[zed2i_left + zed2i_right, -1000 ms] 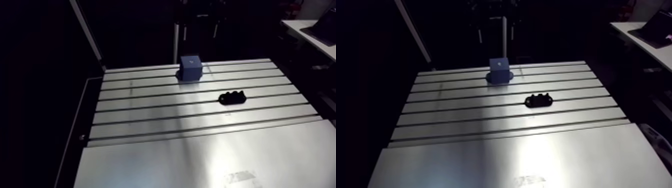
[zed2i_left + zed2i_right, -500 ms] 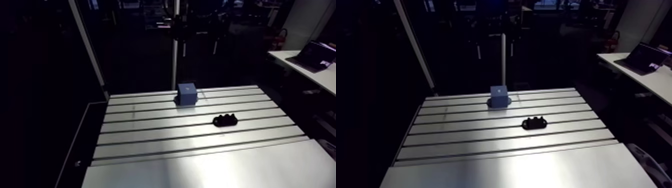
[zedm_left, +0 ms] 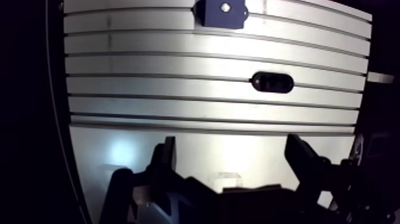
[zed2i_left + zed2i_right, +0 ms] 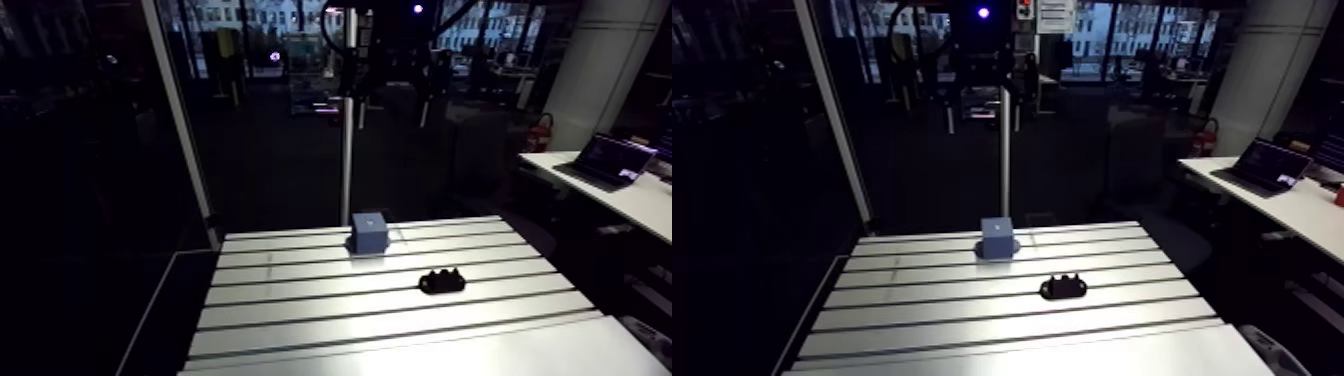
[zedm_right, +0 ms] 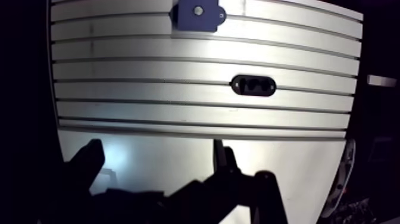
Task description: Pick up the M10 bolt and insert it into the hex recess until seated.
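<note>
Two jaws spread apart, black holder point(image 3: 272, 82) well ahead, blue block point(image 3: 221, 13) beyond

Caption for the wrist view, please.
Open gripper hovers empty over the slotted table; a black oval fixture and blue block lie ahead.

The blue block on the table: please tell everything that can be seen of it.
The blue block is cube-like, matt like plastic, on a wider blue base with lobes at its sides. A small pale round spot marks the middle of its top; what it is cannot be told. It stands upright on the slotted table near its far edge, apart from the black oval part. Nothing else touches it.
</note>
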